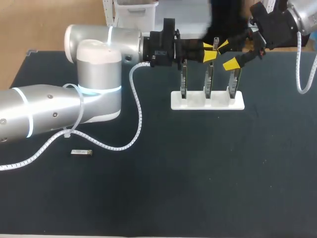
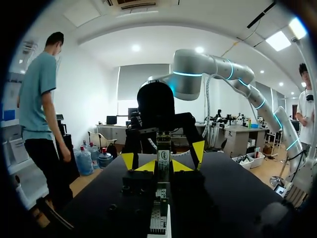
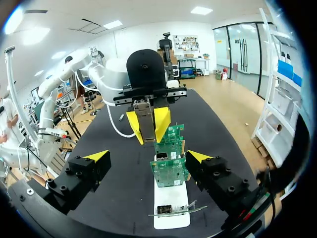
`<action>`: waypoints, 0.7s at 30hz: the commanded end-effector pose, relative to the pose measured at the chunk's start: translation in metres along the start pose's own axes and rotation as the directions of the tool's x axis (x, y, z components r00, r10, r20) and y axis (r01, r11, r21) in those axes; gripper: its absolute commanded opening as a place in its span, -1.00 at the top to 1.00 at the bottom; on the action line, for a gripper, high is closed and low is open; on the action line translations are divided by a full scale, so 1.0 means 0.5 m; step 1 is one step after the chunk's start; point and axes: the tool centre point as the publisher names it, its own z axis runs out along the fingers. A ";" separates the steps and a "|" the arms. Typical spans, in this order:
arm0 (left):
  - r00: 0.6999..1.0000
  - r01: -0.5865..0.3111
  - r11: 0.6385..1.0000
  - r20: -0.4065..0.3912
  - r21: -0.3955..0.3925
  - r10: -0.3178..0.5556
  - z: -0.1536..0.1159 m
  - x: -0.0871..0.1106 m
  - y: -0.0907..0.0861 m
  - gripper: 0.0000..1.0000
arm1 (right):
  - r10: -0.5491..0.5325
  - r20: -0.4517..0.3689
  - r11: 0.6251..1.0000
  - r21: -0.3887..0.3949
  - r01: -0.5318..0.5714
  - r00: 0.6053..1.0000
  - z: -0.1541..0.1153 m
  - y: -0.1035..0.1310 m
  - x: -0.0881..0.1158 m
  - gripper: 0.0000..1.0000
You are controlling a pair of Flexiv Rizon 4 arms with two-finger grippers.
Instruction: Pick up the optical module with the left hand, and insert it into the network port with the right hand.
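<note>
Far-mid on table (image 1: 198, 178) we see stand (image 1: 207, 101) w/ 3 boards (image 1: 209, 80) upright in a row. Above mid board: left gripper (image 1: 210, 51) w/ module (image 3: 144, 118) betw. fingers; right gripper (image 1: 227, 54) just right. Spare module (image 1: 81, 152) lies near-left.

Silver optical module (image 3: 145, 119) between left fingers (image 3: 132, 126), near network port (image 3: 161, 155) on green card (image 3: 171, 173)

No text, label or number is legible except the 'intel' logo on the module between the left fingers.

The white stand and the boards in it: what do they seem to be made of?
White stand: probably matte plastic, evenly white without glare. Boards: green circuit-board laminate, it seems, with small soldered parts on the face.
</note>
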 end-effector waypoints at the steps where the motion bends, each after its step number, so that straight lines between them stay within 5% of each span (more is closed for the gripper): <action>1: 1.000 0.004 1.000 -0.001 0.009 -0.004 0.005 0.005 0.012 1.00 | -0.001 0.000 1.000 0.007 0.001 1.000 0.000 0.006 0.000 -1.00; 21: 1.000 0.022 1.000 -0.012 0.018 -0.022 0.005 0.015 0.011 1.00 | -0.001 0.000 1.000 0.007 0.001 1.000 0.000 0.006 0.000 -1.00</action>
